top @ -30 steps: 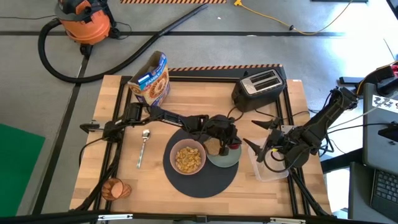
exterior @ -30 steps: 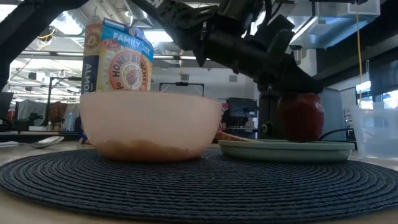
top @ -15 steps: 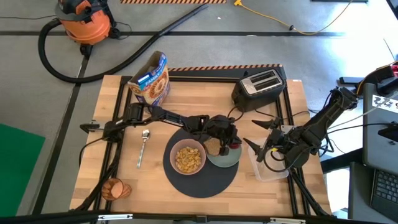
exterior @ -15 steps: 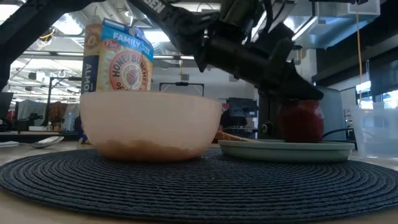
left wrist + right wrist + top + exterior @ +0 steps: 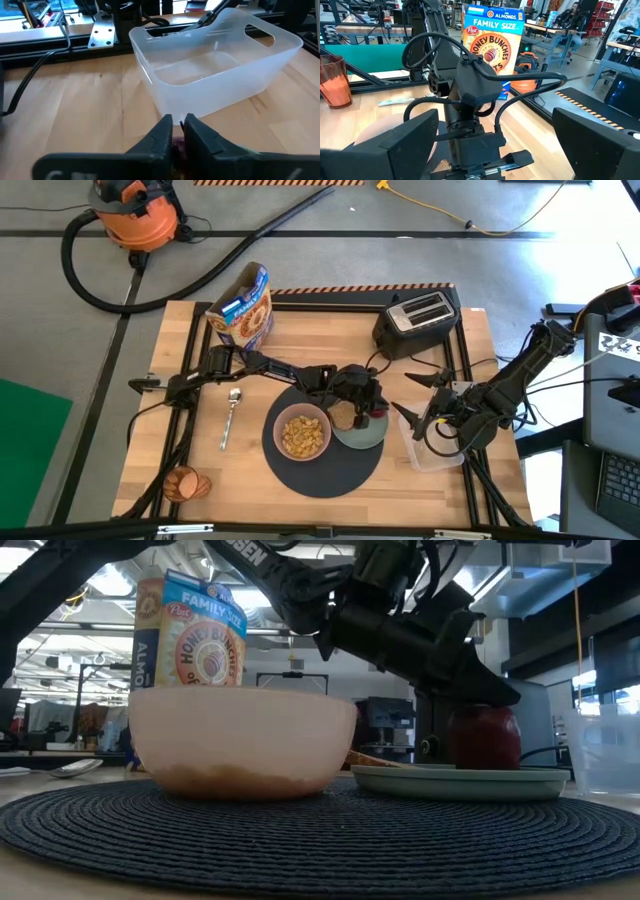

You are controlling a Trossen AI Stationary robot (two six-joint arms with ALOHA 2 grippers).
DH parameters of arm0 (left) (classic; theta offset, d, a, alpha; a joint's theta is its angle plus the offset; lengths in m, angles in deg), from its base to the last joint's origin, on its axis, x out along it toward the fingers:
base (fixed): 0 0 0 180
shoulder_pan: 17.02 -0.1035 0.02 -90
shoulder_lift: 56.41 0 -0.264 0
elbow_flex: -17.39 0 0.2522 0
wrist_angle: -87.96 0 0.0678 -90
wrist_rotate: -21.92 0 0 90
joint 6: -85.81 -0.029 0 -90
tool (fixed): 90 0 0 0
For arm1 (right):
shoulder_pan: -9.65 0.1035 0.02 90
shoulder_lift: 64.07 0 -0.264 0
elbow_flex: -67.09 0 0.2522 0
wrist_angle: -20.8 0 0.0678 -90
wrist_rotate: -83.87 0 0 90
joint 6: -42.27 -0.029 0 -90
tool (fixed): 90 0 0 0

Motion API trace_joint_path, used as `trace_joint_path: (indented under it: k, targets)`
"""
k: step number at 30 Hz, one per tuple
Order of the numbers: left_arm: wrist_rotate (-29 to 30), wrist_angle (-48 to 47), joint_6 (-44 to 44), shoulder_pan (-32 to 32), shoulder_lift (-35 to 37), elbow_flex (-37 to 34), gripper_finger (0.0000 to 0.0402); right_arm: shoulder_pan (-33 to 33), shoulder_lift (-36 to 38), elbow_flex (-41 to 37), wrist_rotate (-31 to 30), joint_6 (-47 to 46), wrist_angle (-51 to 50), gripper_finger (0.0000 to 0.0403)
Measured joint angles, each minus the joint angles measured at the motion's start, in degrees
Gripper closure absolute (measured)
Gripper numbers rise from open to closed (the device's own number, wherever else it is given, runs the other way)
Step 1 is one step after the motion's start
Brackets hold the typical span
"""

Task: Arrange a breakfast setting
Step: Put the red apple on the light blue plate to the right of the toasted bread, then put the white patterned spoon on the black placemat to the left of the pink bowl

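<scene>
The metal spoon (image 5: pixel 230 416) lies left of the dark-grey mat (image 5: pixel 322 470); the left tool (image 5: pixel 360 418), fingers barely parted, is poised over the red apple (image 5: pixel 484 737) on the pale green plate (image 5: pixel 462 781), presumably releasing it; the right tool (image 5: pixel 422 420) waits wide apart over a clear bin (image 5: pixel 215 65).

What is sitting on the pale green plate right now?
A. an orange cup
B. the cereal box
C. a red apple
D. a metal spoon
C: the red apple rests on the pale green plate, just under the left gripper, in the low view.
</scene>
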Motion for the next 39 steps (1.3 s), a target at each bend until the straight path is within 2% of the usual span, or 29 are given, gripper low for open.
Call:
trace_joint_path:
  k: [10,15,22,25,29,34,39]
  targets:
    - [0.00,0.25,2.44,-0.11,0.32,0.00,0.0280,0.00,0.00,0.00,0.03,-0.16,0.02,0.0024]
    - [0.04,-2.07,2.47,-0.11,3.69,0.00,0.0253,0.00,-0.02,0.00,0.04,-0.26,0.00,0.0024]
    - [0.48,-14.15,-1.68,0.63,11.07,0.01,0.0234,-0.02,-0.02,0.00,0.96,-4.01,-1.96,0.0024]
    - [3.18,-17.76,-1.81,2.35,15.33,-2.53,0.0236,-0.02,-0.02,0.00,2.82,-7.57,-4.68,0.0024]
    - [10.19,-18.78,0.43,5.92,22.49,-10.54,0.0239,-0.21,-0.44,0.00,4.90,-11.88,-8.69,0.0024]
    - [15.83,-25.60,13.47,12.66,35.06,-23.00,0.0239,-2.52,-2.19,-0.02,6.53,-12.10,-11.48,0.0024]
    - [33.47,-41.27,28.46,21.65,48.39,-29.66,0.0240,-8.67,-2.54,-0.02,6.51,-11.78,-11.50,0.0024]
